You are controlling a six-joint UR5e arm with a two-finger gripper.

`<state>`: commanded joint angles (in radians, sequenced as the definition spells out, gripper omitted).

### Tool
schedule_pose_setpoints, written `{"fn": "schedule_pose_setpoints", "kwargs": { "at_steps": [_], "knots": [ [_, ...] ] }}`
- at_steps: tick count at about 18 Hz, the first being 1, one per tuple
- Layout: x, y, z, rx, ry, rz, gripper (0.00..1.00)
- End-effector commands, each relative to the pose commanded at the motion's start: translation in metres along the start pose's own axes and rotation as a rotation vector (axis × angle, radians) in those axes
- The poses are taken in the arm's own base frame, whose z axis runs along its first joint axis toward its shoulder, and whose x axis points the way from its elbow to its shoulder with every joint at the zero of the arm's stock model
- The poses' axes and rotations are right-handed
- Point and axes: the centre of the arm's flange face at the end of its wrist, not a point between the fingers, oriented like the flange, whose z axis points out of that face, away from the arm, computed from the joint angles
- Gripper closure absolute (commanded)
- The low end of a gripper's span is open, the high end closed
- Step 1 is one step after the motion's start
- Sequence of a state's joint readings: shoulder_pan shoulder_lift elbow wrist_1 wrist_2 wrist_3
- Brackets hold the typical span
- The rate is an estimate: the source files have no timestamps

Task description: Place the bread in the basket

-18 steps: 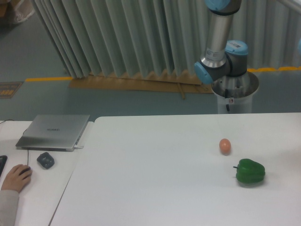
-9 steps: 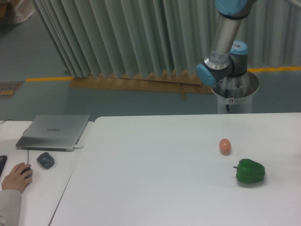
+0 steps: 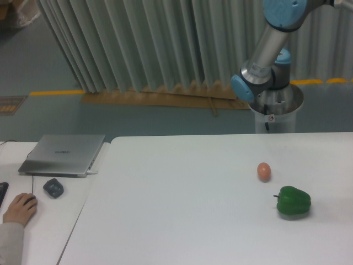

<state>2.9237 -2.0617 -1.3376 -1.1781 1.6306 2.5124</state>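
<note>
White table (image 3: 182,221): brown egg (image 3: 264,171) beside green pepper (image 3: 293,202); side desk (image 3: 49,221): closed laptop (image 3: 62,155), dark grey object (image 3: 53,188); pleated curtain (image 3: 143,44) behind

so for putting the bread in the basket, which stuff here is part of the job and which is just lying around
Part of the job:
- robot arm; its gripper is out of frame
- neither bread nor basket shows in this view

Just lying about:
- brown egg
- green pepper
- closed laptop, side desk
- dark mouse
- person's hand, at the left edge
</note>
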Motion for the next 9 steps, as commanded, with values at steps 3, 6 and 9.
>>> {"fn": "schedule_pose_setpoints", "kwargs": {
  "at_steps": [3, 6, 9],
  "knots": [
    [0.010, 0.010, 0.002, 0.001, 0.004, 0.042, 0.70],
    [0.012, 0.007, 0.006, 0.013, 0.002, 0.009, 0.38],
    [0.006, -0.007, 0.005, 0.014, -0.090, -0.178, 0.00]
  ]
}}
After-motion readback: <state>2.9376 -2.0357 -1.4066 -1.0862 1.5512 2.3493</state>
